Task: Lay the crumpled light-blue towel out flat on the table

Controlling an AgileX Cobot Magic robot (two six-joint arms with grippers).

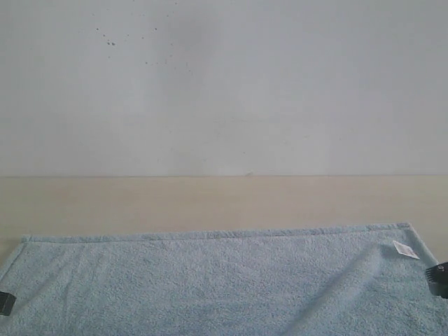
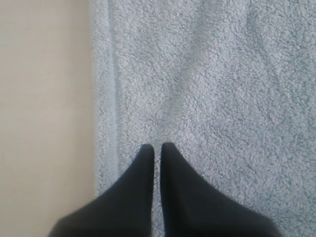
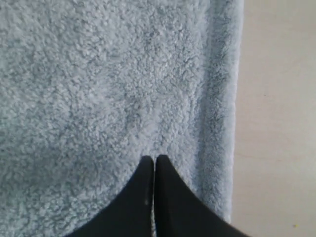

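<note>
The light-blue towel (image 1: 210, 280) lies spread across the near part of the beige table (image 1: 210, 199), its far hem straight and a small white tag (image 1: 404, 248) near the far right corner. A low fold runs diagonally through its right part. My left gripper (image 1: 3, 302) is at the towel's left side. In its wrist view this gripper (image 2: 158, 146) is shut, with only a thin slit, over the terry pile (image 2: 212, 74) just inside the hem (image 2: 103, 98). My right gripper (image 1: 437, 278) is by the right edge; it (image 3: 154, 159) is shut over the towel (image 3: 98, 74), with no cloth visibly pinched.
Bare table (image 2: 44, 98) lies outside the towel's left hem, and more bare table (image 3: 276, 123) beyond the right hem (image 3: 222, 98). A strip of table runs behind the towel up to a pale grey wall (image 1: 224, 84) with a few dark specks.
</note>
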